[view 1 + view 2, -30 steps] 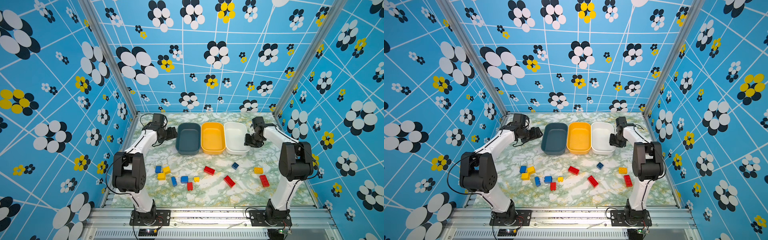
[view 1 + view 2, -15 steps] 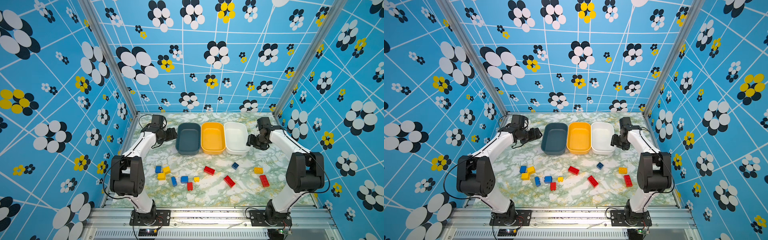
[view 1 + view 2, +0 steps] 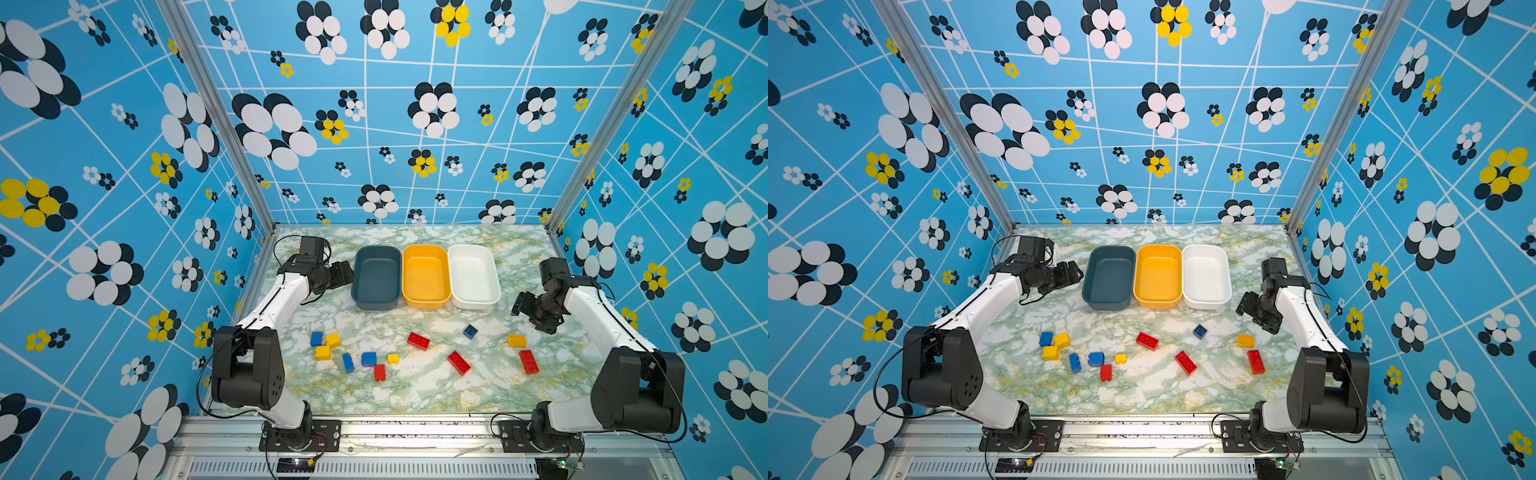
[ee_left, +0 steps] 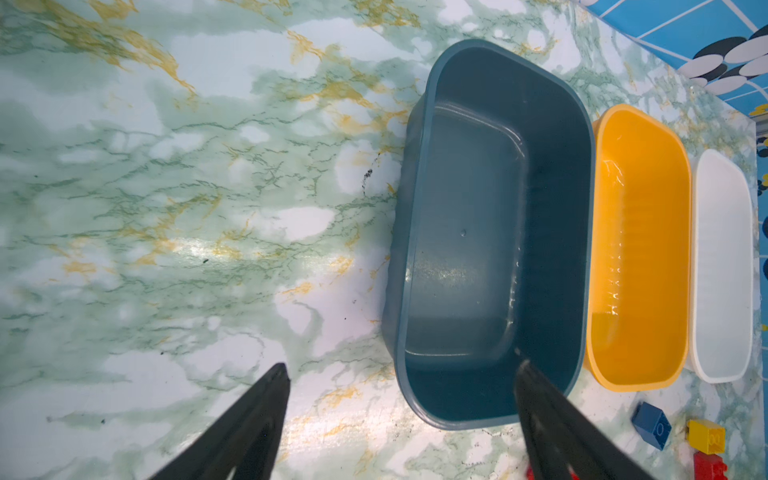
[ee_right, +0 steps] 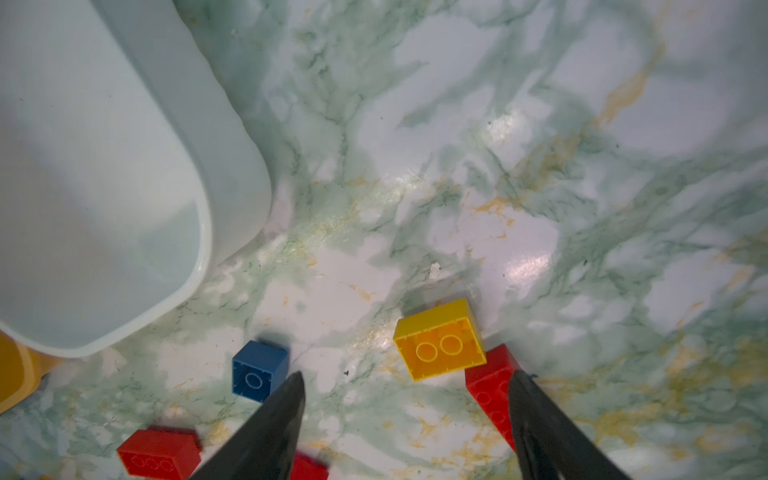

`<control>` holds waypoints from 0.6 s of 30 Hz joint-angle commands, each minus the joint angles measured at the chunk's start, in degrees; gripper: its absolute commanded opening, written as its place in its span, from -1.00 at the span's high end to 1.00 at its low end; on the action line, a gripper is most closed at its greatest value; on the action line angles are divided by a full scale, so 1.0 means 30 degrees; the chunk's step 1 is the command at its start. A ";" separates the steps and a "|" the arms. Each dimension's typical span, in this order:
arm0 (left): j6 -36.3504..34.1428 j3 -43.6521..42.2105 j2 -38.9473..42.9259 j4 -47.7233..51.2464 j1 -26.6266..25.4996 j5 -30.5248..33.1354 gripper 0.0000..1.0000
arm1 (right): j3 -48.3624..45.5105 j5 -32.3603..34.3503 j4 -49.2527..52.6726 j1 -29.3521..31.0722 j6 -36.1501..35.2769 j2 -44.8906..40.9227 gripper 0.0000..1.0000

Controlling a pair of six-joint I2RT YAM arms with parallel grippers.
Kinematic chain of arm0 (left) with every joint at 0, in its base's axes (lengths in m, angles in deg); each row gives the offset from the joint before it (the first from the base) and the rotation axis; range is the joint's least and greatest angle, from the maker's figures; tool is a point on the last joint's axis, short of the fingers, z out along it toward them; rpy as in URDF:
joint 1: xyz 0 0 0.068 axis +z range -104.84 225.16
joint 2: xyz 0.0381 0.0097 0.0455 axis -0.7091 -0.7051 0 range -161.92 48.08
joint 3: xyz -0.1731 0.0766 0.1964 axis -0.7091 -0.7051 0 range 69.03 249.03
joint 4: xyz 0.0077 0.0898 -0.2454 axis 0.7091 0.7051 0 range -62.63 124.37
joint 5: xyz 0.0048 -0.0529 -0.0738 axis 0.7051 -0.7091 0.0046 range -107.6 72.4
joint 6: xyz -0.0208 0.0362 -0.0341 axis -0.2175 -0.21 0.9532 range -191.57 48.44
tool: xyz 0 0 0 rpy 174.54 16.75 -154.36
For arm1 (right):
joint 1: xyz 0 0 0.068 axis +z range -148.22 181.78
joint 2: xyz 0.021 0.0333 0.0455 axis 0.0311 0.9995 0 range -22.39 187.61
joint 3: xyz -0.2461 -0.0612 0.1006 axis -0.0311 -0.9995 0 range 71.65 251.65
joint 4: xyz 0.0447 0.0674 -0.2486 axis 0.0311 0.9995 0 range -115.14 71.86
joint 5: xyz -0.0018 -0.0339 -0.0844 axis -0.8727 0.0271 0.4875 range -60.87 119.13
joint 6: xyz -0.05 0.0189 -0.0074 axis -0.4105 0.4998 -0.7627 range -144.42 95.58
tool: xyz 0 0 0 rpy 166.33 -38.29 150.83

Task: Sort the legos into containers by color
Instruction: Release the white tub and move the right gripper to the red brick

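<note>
Pick-up stage, nothing sorted (tubs (image 3: 426, 306) empty). Jaws of left gripper (image 4: 401, 368) & right gripper (image 5: 405, 382) spread, empty. Nxt: yellow lego (image 5: 440, 338) to be approached, pinched.

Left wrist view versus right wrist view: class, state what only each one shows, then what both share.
Only the left wrist view shows the dark teal tub, which is empty, and the left gripper, open near its rim. Only the right wrist view shows the right gripper, open above the marbled table with nothing between its jaws. Both show that table, the white tub, at least part of the yellow-orange tub, the square blue brick and the yellow brick.
</note>
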 commanded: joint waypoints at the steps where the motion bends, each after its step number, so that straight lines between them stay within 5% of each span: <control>1: -0.0087 -0.0723 0.1113 -0.0348 0.0306 -0.0818 -0.74 | -0.0555 0.0399 0.1529 -0.0218 0.1333 -0.0692 -0.57; 18: -0.0827 -0.2071 0.2883 0.0286 0.0861 -0.1525 -0.77 | -0.5630 0.1707 -0.0536 -0.0211 0.4298 -0.2953 -0.76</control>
